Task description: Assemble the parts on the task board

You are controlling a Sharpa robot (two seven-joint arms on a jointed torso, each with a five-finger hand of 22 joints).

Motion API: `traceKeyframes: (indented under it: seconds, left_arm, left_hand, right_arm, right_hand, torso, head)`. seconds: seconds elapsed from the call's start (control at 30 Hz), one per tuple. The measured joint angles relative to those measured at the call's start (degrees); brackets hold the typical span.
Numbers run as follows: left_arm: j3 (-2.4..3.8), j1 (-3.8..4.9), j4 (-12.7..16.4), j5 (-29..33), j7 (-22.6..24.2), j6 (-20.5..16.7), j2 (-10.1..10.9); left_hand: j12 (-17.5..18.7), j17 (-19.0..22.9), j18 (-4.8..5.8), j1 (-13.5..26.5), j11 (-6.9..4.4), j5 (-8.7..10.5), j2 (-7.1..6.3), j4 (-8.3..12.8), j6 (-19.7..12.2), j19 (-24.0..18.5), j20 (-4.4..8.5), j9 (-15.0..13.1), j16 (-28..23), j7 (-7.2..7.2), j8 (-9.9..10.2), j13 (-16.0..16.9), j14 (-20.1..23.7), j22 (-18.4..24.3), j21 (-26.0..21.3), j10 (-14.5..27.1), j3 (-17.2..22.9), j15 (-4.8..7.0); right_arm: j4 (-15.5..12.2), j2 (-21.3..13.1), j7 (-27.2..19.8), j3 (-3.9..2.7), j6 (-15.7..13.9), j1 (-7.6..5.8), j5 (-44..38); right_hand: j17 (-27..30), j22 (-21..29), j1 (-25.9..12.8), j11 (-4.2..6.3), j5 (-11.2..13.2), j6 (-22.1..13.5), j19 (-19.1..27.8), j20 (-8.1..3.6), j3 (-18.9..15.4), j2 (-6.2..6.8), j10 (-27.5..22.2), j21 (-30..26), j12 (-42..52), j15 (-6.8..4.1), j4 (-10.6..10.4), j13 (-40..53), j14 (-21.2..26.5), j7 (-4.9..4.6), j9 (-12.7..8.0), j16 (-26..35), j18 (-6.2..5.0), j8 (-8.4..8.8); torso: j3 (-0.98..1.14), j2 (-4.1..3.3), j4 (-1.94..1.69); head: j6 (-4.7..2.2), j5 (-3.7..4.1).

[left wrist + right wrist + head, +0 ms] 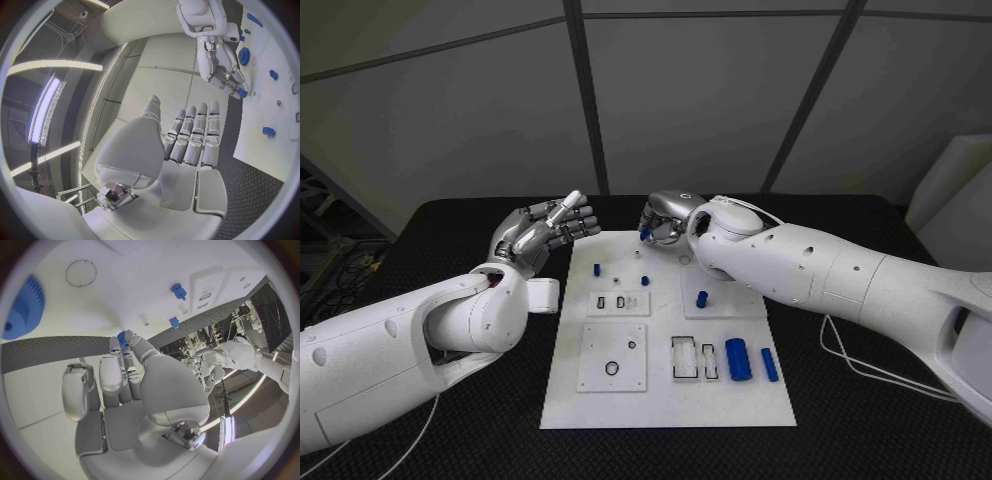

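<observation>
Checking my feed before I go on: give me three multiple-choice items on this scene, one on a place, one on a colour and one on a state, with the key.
1. Where do the two large blue cylinders lie?
A) on the task board, in its near right part
B) off the board, to its left
C) in a hand

2. What colour is the small part pinched by the right hand?
A) grey
B) blue
C) red

3. What is the left hand doing?
A) gripping a cylinder
B) pressing on the board
C) holding nothing, fingers extended

Key:
1 A, they lie side by side on the white plate.
2 B, blue shows at its fingertips.
3 C, the left wrist view shows a bare palm.
</observation>
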State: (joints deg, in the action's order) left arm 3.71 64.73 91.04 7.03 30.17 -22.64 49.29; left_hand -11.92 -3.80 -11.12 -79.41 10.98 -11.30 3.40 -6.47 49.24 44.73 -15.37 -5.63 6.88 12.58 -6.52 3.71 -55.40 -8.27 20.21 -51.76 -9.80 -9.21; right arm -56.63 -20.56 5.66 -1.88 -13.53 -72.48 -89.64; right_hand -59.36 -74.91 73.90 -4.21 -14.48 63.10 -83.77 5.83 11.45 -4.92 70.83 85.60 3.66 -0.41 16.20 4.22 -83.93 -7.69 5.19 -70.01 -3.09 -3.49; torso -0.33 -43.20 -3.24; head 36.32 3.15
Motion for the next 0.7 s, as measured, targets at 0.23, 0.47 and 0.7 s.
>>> traceKeyframes:
  seconds: [0.23,0.47,0.7]
  left_arm:
    - [0.0,0.03,0.0,0.0,0.0,0.0,0.0]
    - [0.01,0.08,0.0,-0.1,-0.1,0.0,0.1]
    - [0.01,0.12,0.0,-0.1,-0.1,0.0,0.1]
  left_hand:
    - [0.0,0.0,0.0,0.0,0.0,0.0,0.0,0.0,0.0,0.0,0.0,0.0,0.0,0.0,0.0,0.0,0.0,0.0,0.0,0.0,0.0,0.0]
    - [0.0,0.0,0.0,0.0,0.0,0.0,0.0,0.0,0.1,0.0,0.0,0.0,0.0,-0.13,0.0,0.0,0.0,0.0,0.0,0.0,0.0,0.0]
    - [0.0,0.0,0.0,0.0,0.0,0.0,0.0,0.2,0.1,0.0,0.0,0.0,0.0,-0.12,0.0,0.0,0.0,0.0,0.0,0.0,-0.2,0.0]
  right_arm:
    - [0.4,0.4,-0.2,0.0,0.4,-0.01,-0.1]
    - [1.2,0.9,-0.3,0.05,0.7,0.05,-0.2]
    - [1.6,1.0,-0.4,0.05,0.6,0.05,-0.2]
  right_hand:
    - [0.3,0.0,-0.5,-0.3,0.3,-0.3,0.0,0.02,0.3,0.45,-1.4,0.0,0.0,0.0,0.0,-0.2,0.0,-0.32,0.0,0.0,0.0,0.0]
    - [2.3,0.0,-2.4,-1.88,2.7,-4.4,2.3,1.5,0.5,1.82,-7.5,-1.7,0.0,1.49,-0.1,-0.6,0.0,-1.75,-0.8,0.8,-0.01,-0.12]
    - [5.1,2.8,-1.3,-3.53,4.5,-9.4,4.4,2.96,-1.7,3.17,-16.0,-3.6,0.0,2.5,-0.3,-0.6,0.4,-3.02,-1.5,2.3,-0.02,-0.12]
  torso:
    - [-0.01,-0.03,0.0]
    - [-0.03,-0.07,0.0]
    - [-0.03,-0.07,0.0]
  head:
    - [0.03,-0.12]
    - [0.08,-0.24]
    - [0.02,-0.31]
